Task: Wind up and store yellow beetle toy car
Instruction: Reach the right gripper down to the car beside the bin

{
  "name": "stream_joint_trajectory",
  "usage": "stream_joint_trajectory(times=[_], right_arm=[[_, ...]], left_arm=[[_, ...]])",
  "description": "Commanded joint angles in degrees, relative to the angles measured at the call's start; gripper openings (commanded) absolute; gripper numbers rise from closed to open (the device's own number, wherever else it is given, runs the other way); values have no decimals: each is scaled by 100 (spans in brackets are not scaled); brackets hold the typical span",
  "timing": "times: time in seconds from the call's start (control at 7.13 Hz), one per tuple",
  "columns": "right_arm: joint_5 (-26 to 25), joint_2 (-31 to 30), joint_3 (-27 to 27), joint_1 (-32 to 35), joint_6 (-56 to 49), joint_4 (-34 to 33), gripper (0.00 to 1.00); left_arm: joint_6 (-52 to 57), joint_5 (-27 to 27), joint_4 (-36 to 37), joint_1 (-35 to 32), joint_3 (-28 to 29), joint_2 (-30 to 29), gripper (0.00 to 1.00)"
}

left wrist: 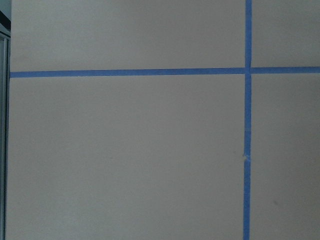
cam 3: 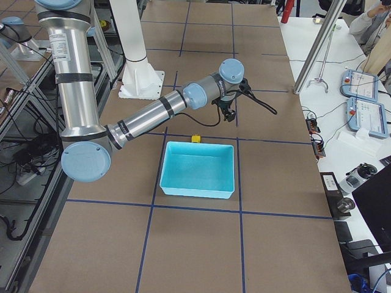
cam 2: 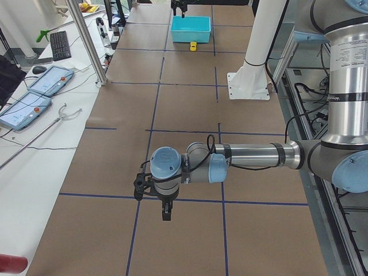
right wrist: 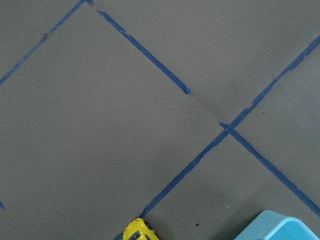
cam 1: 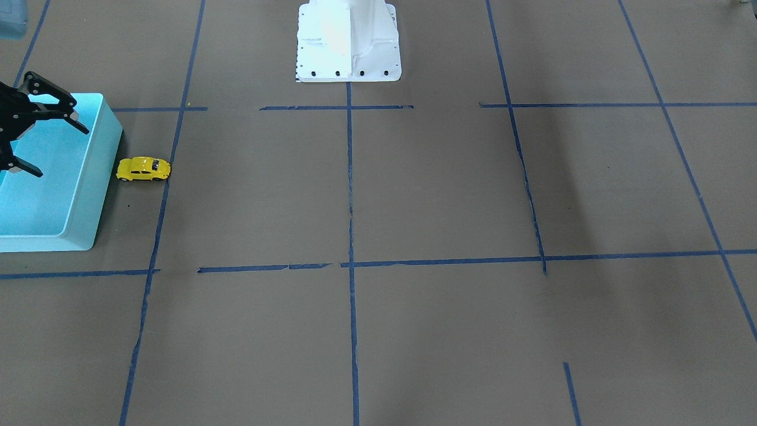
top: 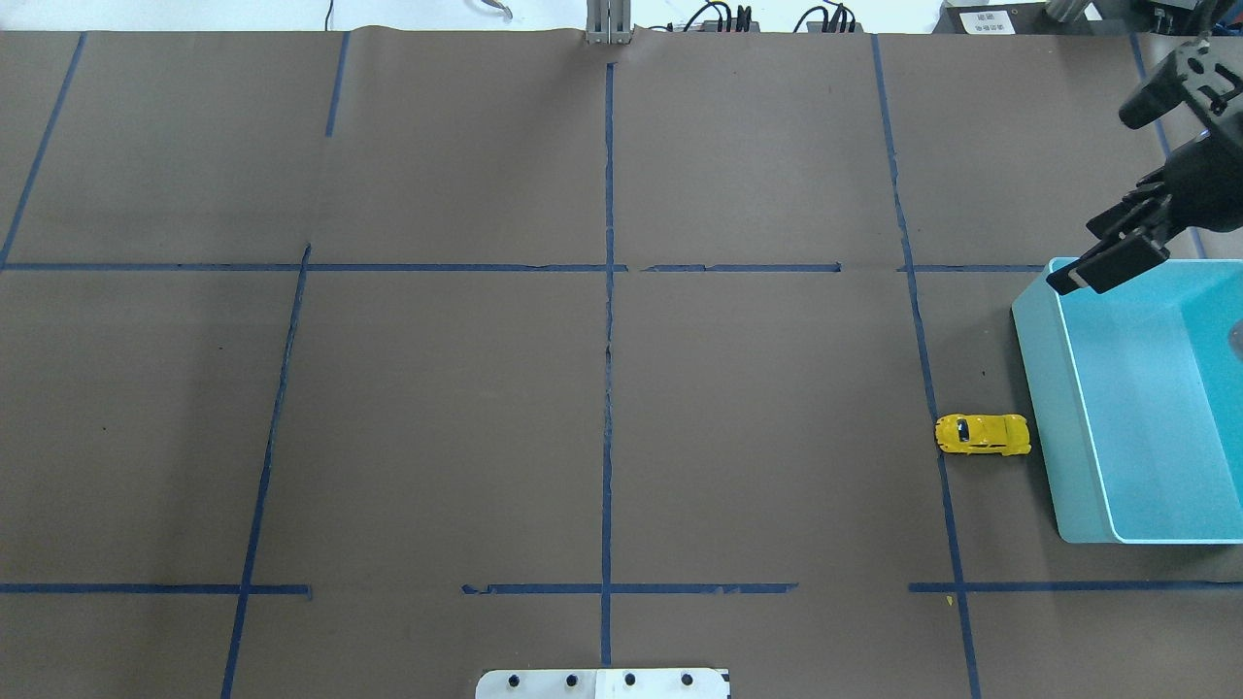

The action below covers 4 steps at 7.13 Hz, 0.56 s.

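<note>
The yellow beetle toy car (cam 1: 144,168) stands on its wheels on the brown table, just beside the outer wall of the light blue bin (cam 1: 89,177). It also shows in the overhead view (top: 982,434) and at the bottom edge of the right wrist view (right wrist: 139,231). The bin (top: 1044,388) is empty. My right gripper (cam 1: 56,148) hovers over the bin's far end (top: 1099,194), open and empty, apart from the car. My left gripper (cam 2: 152,204) shows only in the exterior left view, low over bare table far from the car; it is empty, but I cannot tell whether it is open or closed.
The white robot pedestal (cam 1: 349,41) stands at the table's middle edge. Blue tape lines (top: 608,388) grid the brown surface. A metal post (cam 2: 86,40) and a side table with tablets (cam 2: 49,80) lie beyond the far edge.
</note>
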Motion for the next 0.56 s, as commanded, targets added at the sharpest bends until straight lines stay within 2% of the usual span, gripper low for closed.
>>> stream_joint_trajectory(times=[0.0, 0.14, 0.42], right_arm=[[-1018, -243, 16, -735, -72, 615, 99], [-1623, -522, 16, -1243, -116, 1087, 99], [-1743, -963, 16, -1844, -334, 1618, 98]], left_arm=[[-411, -179, 6, 284, -84, -30, 99], [-385, -126, 6, 416, -111, -30, 99], [-376, -30, 129, 453, -338, 22, 99]])
